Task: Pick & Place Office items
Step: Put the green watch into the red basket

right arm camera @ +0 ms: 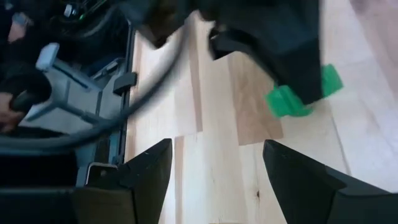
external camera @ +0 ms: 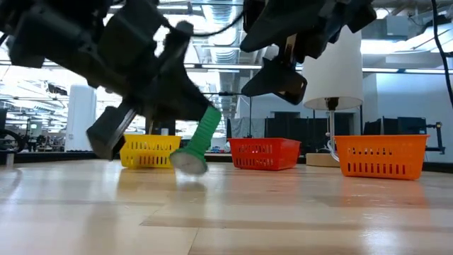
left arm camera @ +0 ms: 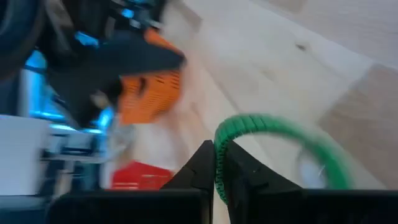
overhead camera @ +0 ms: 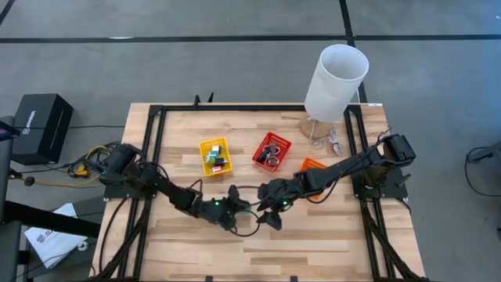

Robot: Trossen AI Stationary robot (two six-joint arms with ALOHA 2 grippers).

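A green coiled cord item (external camera: 204, 134) with a round metal end (external camera: 190, 162) is one of the office items. My left gripper (left arm camera: 217, 177) is shut on it near the middle of the table (overhead camera: 313, 251). My right gripper (right arm camera: 217, 165) hovers open just beside it, fingers pointing at the green item (right arm camera: 283, 102), with nothing between them. More small items lie in the yellow bin (overhead camera: 214, 155) and the red bin (overhead camera: 272, 150). My left gripper pinches the green cord's upper end (left arm camera: 219, 155) between its two fingers. The fingers slant downward. The cord curves out beyond the fingertips (left arm camera: 273, 124) and hangs tilted, metal end lowest, at or just above the tabletop; I cannot tell whether it touches.
An orange bin (overhead camera: 313, 166) sits under my right arm, right of the red bin. A tall white cylinder (overhead camera: 335, 82) stands on a stand at the far right. The near half of the table is bare wood. A black frame (overhead camera: 153, 149) borders both sides.
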